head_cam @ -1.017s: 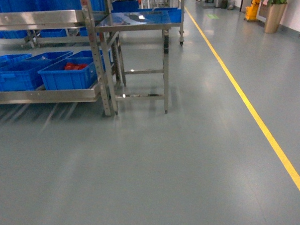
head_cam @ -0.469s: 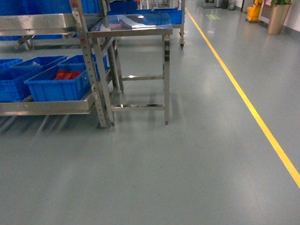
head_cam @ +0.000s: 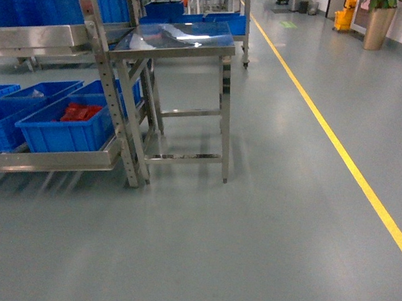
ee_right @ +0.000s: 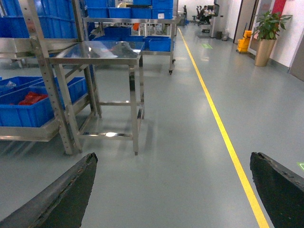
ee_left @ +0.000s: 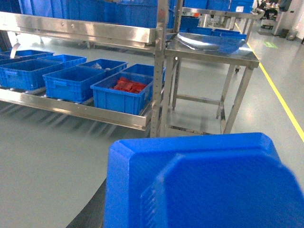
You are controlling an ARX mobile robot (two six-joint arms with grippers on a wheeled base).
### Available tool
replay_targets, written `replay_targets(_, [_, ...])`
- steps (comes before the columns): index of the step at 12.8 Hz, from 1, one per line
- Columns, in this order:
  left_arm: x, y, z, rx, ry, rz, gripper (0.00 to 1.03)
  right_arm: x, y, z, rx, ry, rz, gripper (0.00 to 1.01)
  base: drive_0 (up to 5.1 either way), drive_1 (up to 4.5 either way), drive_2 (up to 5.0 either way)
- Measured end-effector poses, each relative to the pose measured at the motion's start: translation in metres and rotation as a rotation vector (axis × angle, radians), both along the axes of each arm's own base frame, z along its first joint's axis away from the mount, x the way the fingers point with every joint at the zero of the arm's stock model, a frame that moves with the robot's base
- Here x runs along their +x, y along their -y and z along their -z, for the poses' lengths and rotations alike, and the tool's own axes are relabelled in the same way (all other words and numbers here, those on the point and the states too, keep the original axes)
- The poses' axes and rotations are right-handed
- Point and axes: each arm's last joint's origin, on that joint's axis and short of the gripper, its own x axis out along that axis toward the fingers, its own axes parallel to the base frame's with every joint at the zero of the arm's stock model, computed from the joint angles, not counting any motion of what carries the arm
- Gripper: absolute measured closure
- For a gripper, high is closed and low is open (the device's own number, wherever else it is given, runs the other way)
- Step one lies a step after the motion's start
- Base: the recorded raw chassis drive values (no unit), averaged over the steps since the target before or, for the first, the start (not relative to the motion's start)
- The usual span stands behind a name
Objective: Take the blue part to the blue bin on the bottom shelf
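Left wrist view had the blue part [ee_left: 199, 185] at lower right, apparently grasped; right gripper [ee_right: 175, 190] spread wide over open floor.

Right claw [ee_right: 173, 190] wide apart, empty.

The scene is viewed by the head camera from above, slanting down over grey floor toward a steel table [head_cam: 173, 42] some way ahead. The same table [ee_left: 213, 45] and the rack's bottom shelf [ee_left: 71, 107] are seen lower down by the left wrist camera. The table [ee_right: 97, 50] is faced level by the right wrist camera.
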Motion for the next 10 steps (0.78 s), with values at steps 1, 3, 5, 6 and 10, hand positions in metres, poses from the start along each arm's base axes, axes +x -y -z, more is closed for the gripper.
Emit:
replay_targets(1, [0.0000, 0.0000, 0.0000, 0.000, 0.000, 0.001, 0.59, 0.0000, 0.0000, -0.0001, 0.000, 0.001, 0.000, 0.03, 0.0, 4.19, -4.3])
replay_targets(3, [0.0000, 0.0000, -0.0001, 0.000, 0.001, 0.001, 0.59, 0.0000, 0.0000, 0.0000, 0.000, 0.000, 0.000, 0.03, 0.0, 4.19, -4.3])
replay_targets(5, [0.0000, 0.0002, 0.0000, 0.000, 0.000, 0.002, 0.59, 0.0000, 0.0000, -0.0003, 0.000, 0.003, 0.000, 0.03, 0.0, 4.21, -4.3])
replay_targets(6, [0.0000, 0.0000, -0.0001, -0.001, 0.001, 0.000, 0.59, 0.0000, 0.0000, 0.0000, 0.000, 0.000, 0.000, 0.03, 0.0, 4.21, -4.3])
replay_targets(10, [-0.0001, 0.0000, 0.0000, 0.000, 0.000, 0.001, 0.59, 0.0000, 0.0000, 0.0000, 0.000, 0.000, 0.000, 0.03, 0.0, 4.21, -4.3])
